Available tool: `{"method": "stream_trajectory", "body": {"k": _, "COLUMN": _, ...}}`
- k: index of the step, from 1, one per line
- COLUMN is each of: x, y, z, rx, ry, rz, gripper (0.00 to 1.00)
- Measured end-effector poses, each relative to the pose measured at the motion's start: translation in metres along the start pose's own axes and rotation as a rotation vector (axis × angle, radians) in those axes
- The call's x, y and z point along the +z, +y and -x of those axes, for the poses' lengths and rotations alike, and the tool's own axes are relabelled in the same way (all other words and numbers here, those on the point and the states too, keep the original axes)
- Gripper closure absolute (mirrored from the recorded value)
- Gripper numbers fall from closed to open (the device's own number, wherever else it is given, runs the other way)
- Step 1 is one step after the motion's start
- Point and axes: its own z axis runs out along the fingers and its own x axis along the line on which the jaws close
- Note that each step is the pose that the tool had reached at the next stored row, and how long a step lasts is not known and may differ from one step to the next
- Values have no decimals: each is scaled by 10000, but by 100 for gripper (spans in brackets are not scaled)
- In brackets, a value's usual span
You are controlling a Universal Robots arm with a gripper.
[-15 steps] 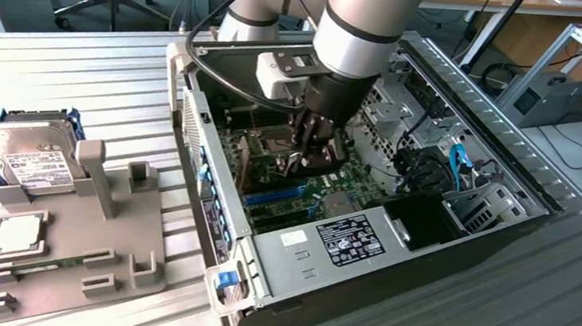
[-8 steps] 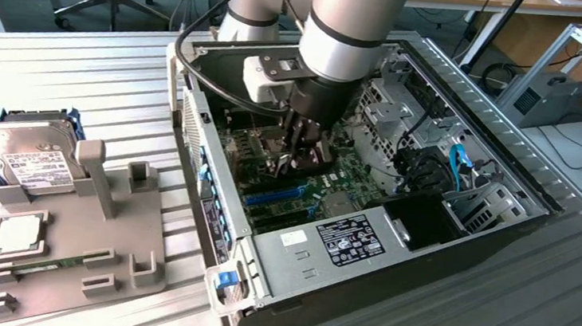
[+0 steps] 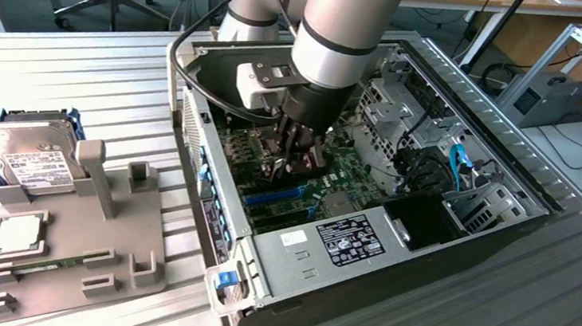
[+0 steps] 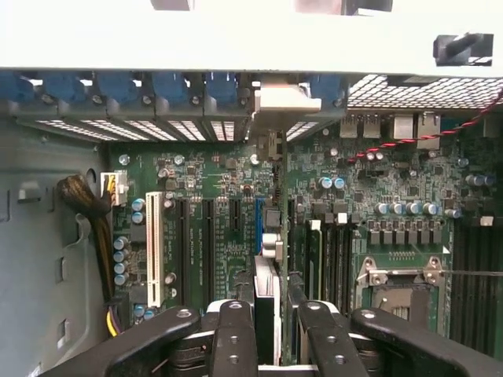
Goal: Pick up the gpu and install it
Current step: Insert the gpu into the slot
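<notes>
My gripper [image 3: 297, 166] reaches down into the open computer case [image 3: 216, 172], just above the green motherboard [image 3: 338, 175]. It is shut on the gpu [image 4: 268, 294], a thin dark card seen edge-on between the black fingers [image 4: 233, 338]. The card runs from the gripper [image 4: 279, 349] along the motherboard to its silver bracket [image 4: 287, 98] at the case's rear slot openings. It stands upright beside the blue expansion slot [image 4: 258, 220]. Whether its edge sits down in a slot I cannot tell.
Outside the case, on the exterior view's left, a grey holder [image 3: 92, 228] carries a silver hard drive [image 3: 30, 155] and a narrow green memory stick [image 3: 51, 266]. Case walls, a drive cage [image 3: 392, 113] and blue cables [image 3: 457, 159] surround the gripper. A white slot [image 4: 154, 247] and yellow-brown cable [image 4: 88, 203] lie nearby.
</notes>
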Motion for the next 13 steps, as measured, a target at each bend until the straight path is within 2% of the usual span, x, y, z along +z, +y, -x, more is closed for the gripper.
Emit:
{"method": "stream_trajectory", "body": {"k": 7, "x": 72, "y": 28, "z": -5, "rx": 2, "ry": 2, "rz": 0, "gripper": 74}}
{"method": "stream_trajectory", "body": {"k": 9, "x": 76, "y": 32, "z": -6, "rx": 3, "ry": 33, "rz": 1, "gripper": 74}}
{"method": "stream_trajectory", "body": {"k": 13, "x": 82, "y": 33, "z": -7, "rx": 6, "ry": 148, "rz": -1, "gripper": 74}}
